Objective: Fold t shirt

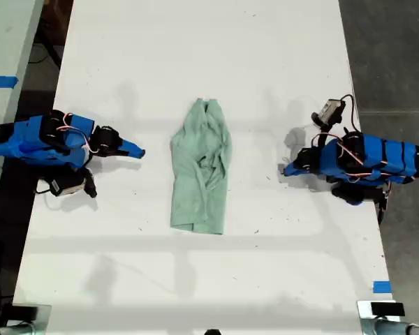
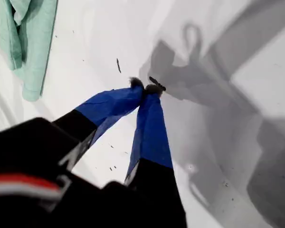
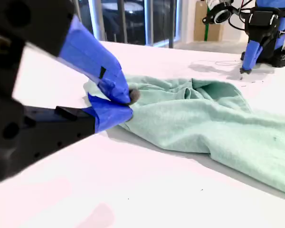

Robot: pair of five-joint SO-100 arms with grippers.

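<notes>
The pale mint-green t shirt (image 1: 199, 174) lies wrinkled and bunched lengthwise in the middle of the white table (image 1: 195, 56), narrow collar end toward the far edge. My second gripper (image 1: 140, 151) is shut and empty, resting on the table a short way off the shirt on the exterior view's left; in its wrist view the tips (image 3: 128, 102) line up with the shirt (image 3: 199, 118) edge. My first gripper (image 1: 286, 169) is shut on the exterior view's right, tips (image 2: 147, 88) down on bare table, the shirt (image 2: 31, 42) well apart from it.
Both blue arms lie low along the table's sides in the exterior view. The first arm (image 3: 259, 28) shows beyond the shirt in the second wrist view. Blue tape (image 1: 381, 286) marks the near right edge. A second table (image 1: 7, 42) stands at the exterior view's left.
</notes>
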